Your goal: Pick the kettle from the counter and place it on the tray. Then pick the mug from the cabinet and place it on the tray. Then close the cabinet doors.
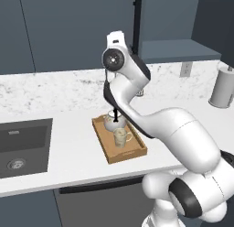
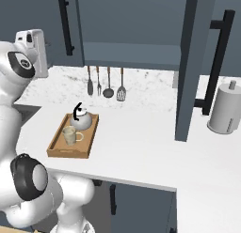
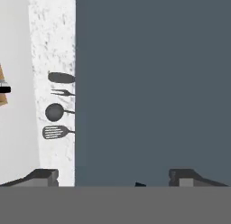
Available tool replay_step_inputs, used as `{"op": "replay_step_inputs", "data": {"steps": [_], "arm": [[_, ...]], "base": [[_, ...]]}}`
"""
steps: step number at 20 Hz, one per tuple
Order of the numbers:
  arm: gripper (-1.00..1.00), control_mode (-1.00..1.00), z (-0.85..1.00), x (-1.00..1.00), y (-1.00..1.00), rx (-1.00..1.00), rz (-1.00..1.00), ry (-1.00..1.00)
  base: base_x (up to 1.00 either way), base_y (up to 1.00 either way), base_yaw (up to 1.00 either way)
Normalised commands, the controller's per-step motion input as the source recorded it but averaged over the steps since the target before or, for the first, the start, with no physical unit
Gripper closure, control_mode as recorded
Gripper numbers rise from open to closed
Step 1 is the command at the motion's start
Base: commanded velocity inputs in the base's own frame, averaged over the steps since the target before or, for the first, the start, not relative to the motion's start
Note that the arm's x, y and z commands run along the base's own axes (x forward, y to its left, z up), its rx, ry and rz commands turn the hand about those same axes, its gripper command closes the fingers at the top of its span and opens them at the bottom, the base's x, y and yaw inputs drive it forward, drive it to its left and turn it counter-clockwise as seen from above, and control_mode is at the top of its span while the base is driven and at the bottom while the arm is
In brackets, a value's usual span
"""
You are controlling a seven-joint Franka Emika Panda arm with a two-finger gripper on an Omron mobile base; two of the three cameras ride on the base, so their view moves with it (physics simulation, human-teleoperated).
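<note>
The wooden tray [image 1: 135, 153] [image 2: 56, 147] lies on the white counter [image 1: 73, 148] [image 2: 141, 147]. On it stand the silvery kettle [image 1: 111, 123] [image 2: 82, 120] with its black handle and, in front of it, the beige mug [image 1: 120, 138] [image 2: 69, 135]. My gripper [image 3: 113, 177] is open, fingertips wide apart with nothing between them, facing a dark slate-blue cabinet panel [image 3: 153, 83] close up. The hand [image 1: 117, 40] [image 2: 32, 44] is raised above the tray near the left cabinet door [image 1: 77, 24] [image 2: 33, 16]. The right door [image 2: 192, 63] stands open, edge-on, beside the cabinet shelf [image 1: 178, 50] [image 2: 132, 54].
Several utensils [image 2: 106, 86] [image 3: 56, 105] hang on the marble backsplash under the cabinet. A grey paper towel roll on a holder stands at the right of the counter. A dark sink [image 1: 23, 146] is set into the counter at the left.
</note>
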Motion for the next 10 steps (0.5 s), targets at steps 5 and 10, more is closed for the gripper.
{"op": "replay_step_inputs", "data": {"steps": [5, 10], "arm": [[-1.0, -1.0, 0.0, -0.93, -0.02, -0.07, 0.09, -0.01], [-1.0, -1.0, 0.0, -0.77, 0.0, -0.03, 0.0, 0.01]], "base": [[0.0, 0.0, 0.0], [0.0, 0.0, 0.0]]}}
